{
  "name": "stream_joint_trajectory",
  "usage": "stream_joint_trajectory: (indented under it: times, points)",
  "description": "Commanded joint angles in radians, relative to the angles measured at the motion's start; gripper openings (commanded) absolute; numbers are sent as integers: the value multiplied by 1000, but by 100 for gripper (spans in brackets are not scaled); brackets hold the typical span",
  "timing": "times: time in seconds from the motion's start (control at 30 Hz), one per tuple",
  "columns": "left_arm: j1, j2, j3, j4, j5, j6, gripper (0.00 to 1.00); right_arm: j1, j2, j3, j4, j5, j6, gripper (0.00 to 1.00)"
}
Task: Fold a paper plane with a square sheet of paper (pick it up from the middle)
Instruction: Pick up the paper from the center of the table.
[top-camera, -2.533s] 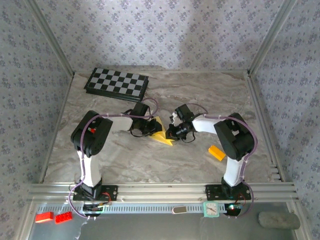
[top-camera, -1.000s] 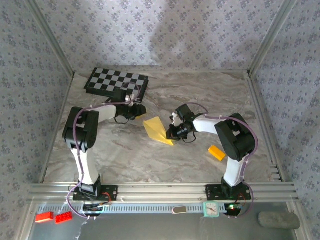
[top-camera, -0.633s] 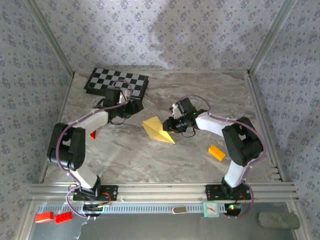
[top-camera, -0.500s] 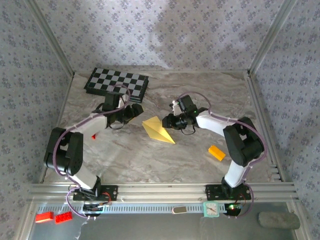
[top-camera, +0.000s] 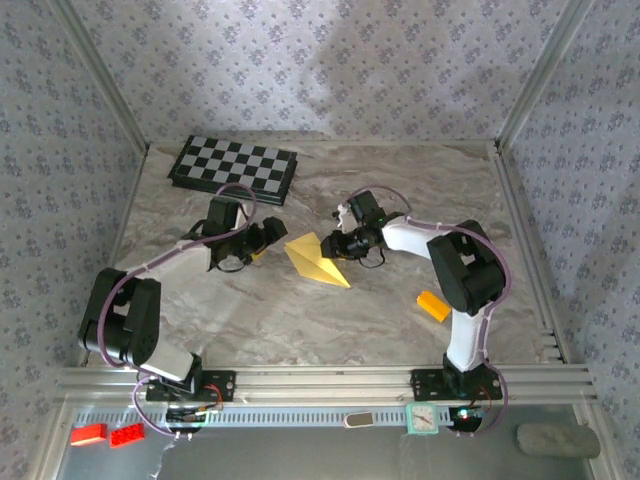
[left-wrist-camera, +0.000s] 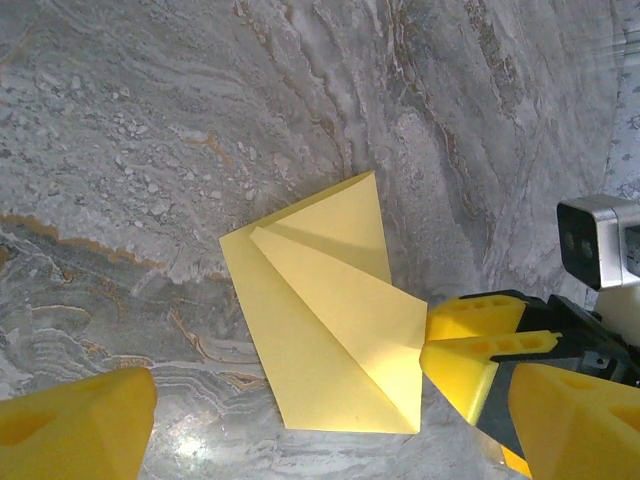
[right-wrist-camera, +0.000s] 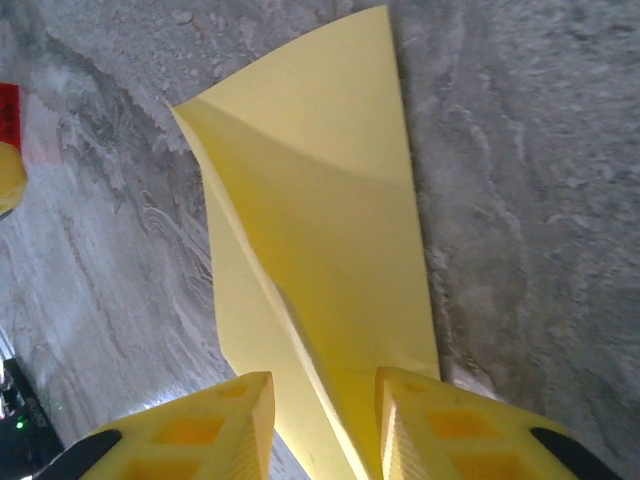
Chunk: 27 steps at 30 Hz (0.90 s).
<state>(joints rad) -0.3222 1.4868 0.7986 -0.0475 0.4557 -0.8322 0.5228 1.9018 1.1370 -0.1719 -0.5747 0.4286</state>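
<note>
— Where's the left arm (top-camera: 165, 263)?
— Stretched low over the table (top-camera: 400, 190), left tool (top-camera: 270, 233) gaping before the folded paper (top-camera: 315, 258) lying mid-table.
— And the right?
— Elbow bent, right tool (top-camera: 331, 245) slightly parted astride the paper's edge.

The square sheet of paper (left-wrist-camera: 330, 340) is thin, matt yellow, with crisp creases. The table (left-wrist-camera: 150, 120) looks like smooth, faintly glossy grey marble.

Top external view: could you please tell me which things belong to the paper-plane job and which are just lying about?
Job: folded yellow paper, left tool, right tool.
Lying about: checkerboard, orange-yellow block, red bricks, small clock.
</note>
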Motion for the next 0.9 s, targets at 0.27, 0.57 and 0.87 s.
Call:
stream_joint_trajectory:
  times: [0.27, 0.57, 0.87]
  points:
    - [-11, -22, -3, 55, 51, 1, 91, 8, 54, 76, 0, -90, -58, 18]
    - [-11, -45, -7, 61, 82, -2, 91, 12, 48, 97, -8, -82, -73, 8]
    - [-38, -101, -50, 218, 164, -125, 91, 2, -103, 6, 241, -149, 150, 6]
